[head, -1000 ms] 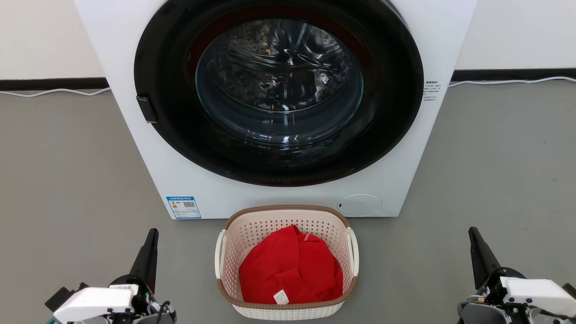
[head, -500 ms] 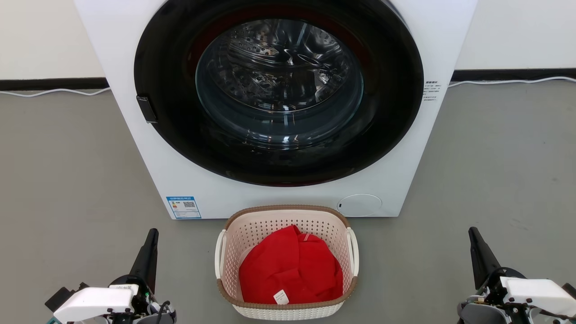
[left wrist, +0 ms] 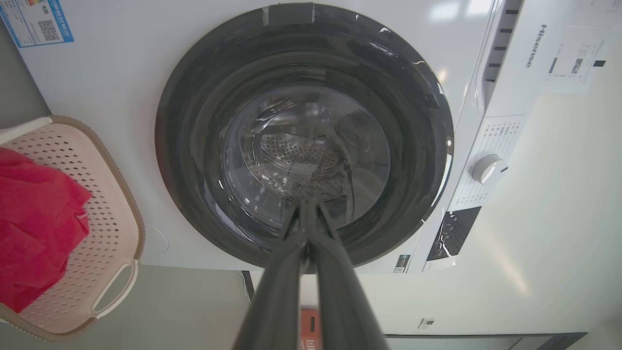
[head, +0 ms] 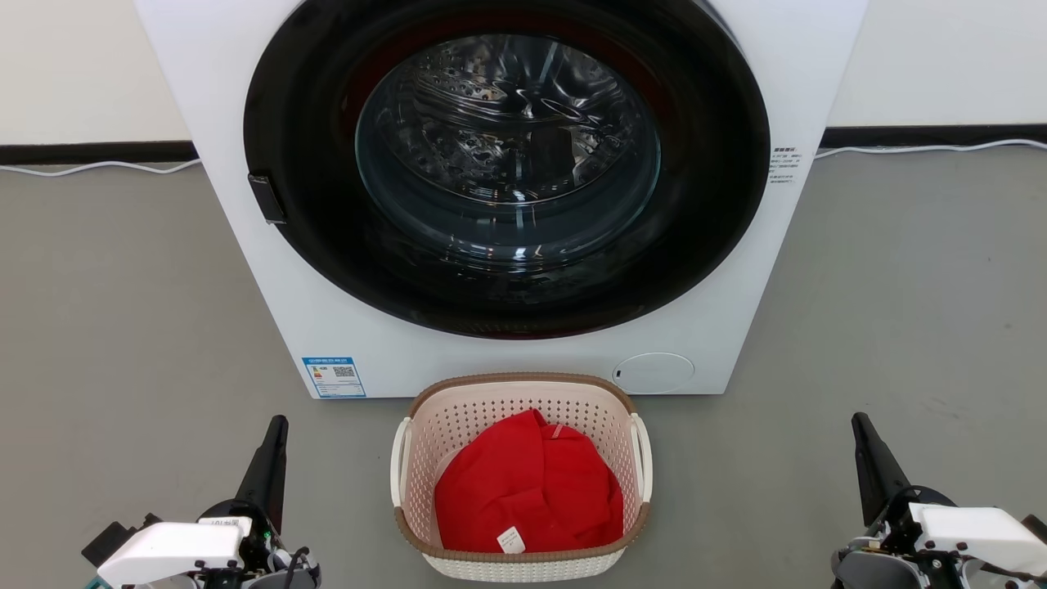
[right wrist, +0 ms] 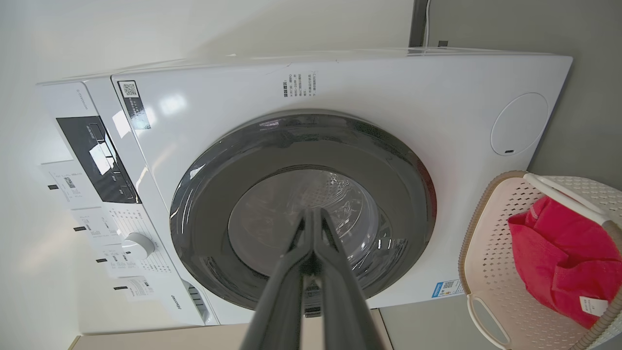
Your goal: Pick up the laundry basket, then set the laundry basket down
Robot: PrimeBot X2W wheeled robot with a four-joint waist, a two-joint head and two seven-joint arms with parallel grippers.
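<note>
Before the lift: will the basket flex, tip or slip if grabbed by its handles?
Probably light: the basket is perforated plastic holding a red cloth. Walls likely flex somewhat, though the brown rim may stiffen them. Lifted by both handles it should stay level; the smooth white handles could slip.

The washer [head: 523, 360] runs off the top of the head view. The blue label [head: 334, 376] and the white sticker [head: 785, 165] carry print too small to read. Down in the laundry basket [head: 523, 380], the red cloth [head: 527, 487] covers most of its floor, and the white tag [head: 511, 539] can't be read. In the left wrist view the laundry basket is cut by the left edge; in the right wrist view, by the right edge and the bottom.
</note>
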